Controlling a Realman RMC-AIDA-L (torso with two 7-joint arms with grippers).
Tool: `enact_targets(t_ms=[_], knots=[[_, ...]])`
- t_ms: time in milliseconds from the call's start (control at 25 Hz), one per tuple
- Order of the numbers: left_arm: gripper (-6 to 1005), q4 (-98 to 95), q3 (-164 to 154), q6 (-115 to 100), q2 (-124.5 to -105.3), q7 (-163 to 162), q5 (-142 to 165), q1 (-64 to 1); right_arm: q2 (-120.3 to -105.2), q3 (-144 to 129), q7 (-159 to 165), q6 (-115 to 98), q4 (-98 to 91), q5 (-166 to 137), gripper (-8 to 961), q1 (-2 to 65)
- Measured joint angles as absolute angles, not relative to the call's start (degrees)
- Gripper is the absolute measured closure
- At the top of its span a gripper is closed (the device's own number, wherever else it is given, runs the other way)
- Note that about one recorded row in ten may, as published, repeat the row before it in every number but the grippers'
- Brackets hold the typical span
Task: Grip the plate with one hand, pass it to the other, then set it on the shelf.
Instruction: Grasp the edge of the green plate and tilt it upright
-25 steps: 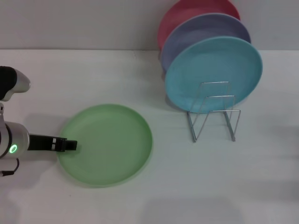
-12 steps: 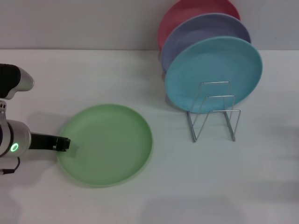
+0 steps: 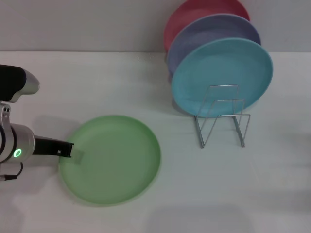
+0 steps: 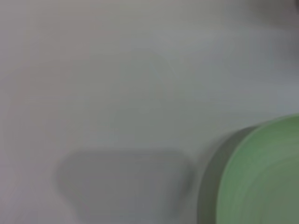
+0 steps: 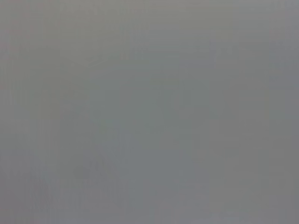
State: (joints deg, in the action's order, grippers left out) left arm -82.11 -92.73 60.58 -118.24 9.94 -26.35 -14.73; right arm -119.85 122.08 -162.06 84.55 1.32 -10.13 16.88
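Note:
The light-green plate (image 3: 114,160) is at the left of the white table, with its near side a little raised. My left gripper (image 3: 68,149), on the arm with the green ring, is clamped on the plate's left rim. The plate's edge also shows in the left wrist view (image 4: 266,177), with a shadow on the table beside it. The silver wire shelf (image 3: 222,119) stands at the right, with its front loops bare. My right gripper is out of view, and the right wrist view shows only plain grey.
Three plates stand upright in the back of the shelf: a turquoise-blue plate (image 3: 221,77) in front, a lavender plate (image 3: 214,29) behind it and a pink plate (image 3: 192,14) at the back. A grey wall runs behind the table.
The left gripper drew back a little to the plate's left rim. The plate has since shifted toward me and looks slightly larger, as if raised off the table.

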Motion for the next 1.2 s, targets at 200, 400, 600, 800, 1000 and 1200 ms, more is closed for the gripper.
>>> enact_targets(t_ms=[200,400,600,800,1000,1200], knots=[[936,-84.37,-93.25,60.66,-118.28,10.49,-26.42,-13.95,-119.89,122.08,-162.04,84.64,1.32,-10.14,136,16.69],[944,-87.32,-93.26,60.94,-118.21,11.52,-26.83,-13.01,-119.89,122.08,-161.85,84.73,1.29,-10.21,136,16.55],[954,-91.0,-93.24,61.58,-118.19,12.09,-27.01,-11.94,-119.88,122.08,-161.81,84.76,1.23,-10.28,136,16.47],[964,-94.64,-93.1,62.29,-118.16,12.84,-27.08,-10.96,-119.88,122.08,-161.71,85.97,1.21,-10.35,136,16.44],[962,-99.64,-92.91,62.63,-118.14,13.64,-27.41,-9.54,-119.88,121.94,-160.26,90.52,1.11,-10.52,136,16.31],[959,-103.64,-92.53,62.43,-118.12,14.42,-27.66,-8.51,-119.87,119.82,-159.71,100.39,2.78,-15.95,136,16.12]])
